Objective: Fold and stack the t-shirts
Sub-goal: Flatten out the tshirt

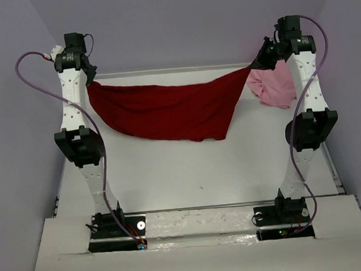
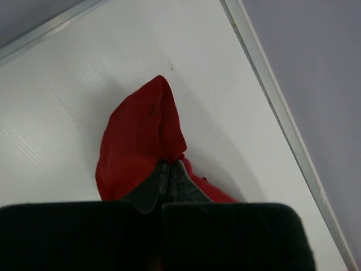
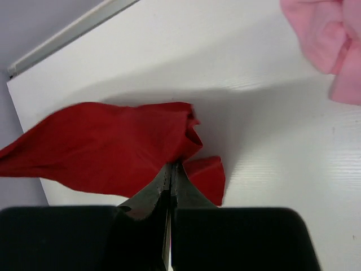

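Dark red cloth t-shirt [image 1: 166, 111] hangs stretched over the white table [image 1: 190, 178], its ends pinched by the left gripper [image 2: 170, 167] and right gripper [image 3: 171, 169]. Crumpled light pink cloth t-shirt [image 1: 275, 86] lies at the table's far right.

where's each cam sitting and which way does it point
top external: above and behind, facing down over the table; left arm and right arm show, dark red shirt stretched between them, pink shirt far right
left wrist: on the left arm, facing down past shut left jaws pinching red cloth
right wrist: likewise past shut right jaws; pink shirt top right
shared: all see the dark red shirt
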You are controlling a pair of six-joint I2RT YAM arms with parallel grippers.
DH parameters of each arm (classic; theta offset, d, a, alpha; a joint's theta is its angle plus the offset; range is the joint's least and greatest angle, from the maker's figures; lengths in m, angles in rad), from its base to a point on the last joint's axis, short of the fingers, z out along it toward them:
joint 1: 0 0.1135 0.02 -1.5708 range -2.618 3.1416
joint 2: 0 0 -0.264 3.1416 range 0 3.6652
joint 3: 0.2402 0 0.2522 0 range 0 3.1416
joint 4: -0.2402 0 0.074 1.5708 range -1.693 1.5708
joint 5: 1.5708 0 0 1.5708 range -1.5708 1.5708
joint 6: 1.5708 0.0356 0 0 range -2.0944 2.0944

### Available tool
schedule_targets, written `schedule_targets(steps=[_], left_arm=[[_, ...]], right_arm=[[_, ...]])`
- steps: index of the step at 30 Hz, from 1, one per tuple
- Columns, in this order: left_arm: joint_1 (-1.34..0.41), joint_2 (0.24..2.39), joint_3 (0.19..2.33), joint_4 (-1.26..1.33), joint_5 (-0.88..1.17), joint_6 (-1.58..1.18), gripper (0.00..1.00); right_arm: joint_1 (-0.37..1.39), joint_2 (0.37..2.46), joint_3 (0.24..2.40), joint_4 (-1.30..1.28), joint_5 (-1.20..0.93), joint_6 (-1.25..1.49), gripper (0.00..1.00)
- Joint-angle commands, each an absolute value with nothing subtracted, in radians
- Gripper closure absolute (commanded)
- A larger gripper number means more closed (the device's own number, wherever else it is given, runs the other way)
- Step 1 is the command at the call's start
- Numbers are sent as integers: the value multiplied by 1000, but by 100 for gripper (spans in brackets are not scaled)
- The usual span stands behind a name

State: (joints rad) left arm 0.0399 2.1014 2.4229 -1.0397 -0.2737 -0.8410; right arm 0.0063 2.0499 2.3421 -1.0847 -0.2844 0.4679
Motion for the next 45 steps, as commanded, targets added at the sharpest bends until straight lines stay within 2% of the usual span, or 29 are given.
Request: schedule_targets(steps=[1,7,10,12,17,19,23,28,30,34,38,45], left_arm=[[92,2088,2437,-980,-318,-765,100],[135,2045,2401,-997,-296,-796,100],[126,1981,2268,-991,-249,-824,100],[109,1901,2179,-1002,-174,-836,100],[-17,1691,2062,-1086,-164,-870,100],[-113,1578,2030,-1135,-176,-911,100],[-213,1341,1951,-1115,-215,-1015,100],[-247,1010,1826,-1017,-420,-1095,100],[-247,964,1810,-1014,-452,-1098,100],[-247,1009,1839,-1094,-483,-1086,100],[-247,1109,1775,-1131,-485,-1094,100],[-242,1199,1613,-1002,-503,-1052,100]], right_arm=[[-51,2068,2447,-1094,-350,508,100],[-26,2017,2336,-986,-632,577,100],[20,1968,2286,-1038,-704,548,100],[61,1886,2194,-1075,-759,525,100],[71,1608,1968,-1135,-804,488,100],[71,1465,1936,-1259,-759,448,100],[71,1231,1918,-1345,-619,451,100],[71,972,1836,-1286,-456,485,100],[71,925,1800,-1252,-411,489,100],[71,907,1729,-1192,-338,517,100],[71,919,1631,-1108,-255,528,100],[71,945,1436,-944,-77,526,100]])
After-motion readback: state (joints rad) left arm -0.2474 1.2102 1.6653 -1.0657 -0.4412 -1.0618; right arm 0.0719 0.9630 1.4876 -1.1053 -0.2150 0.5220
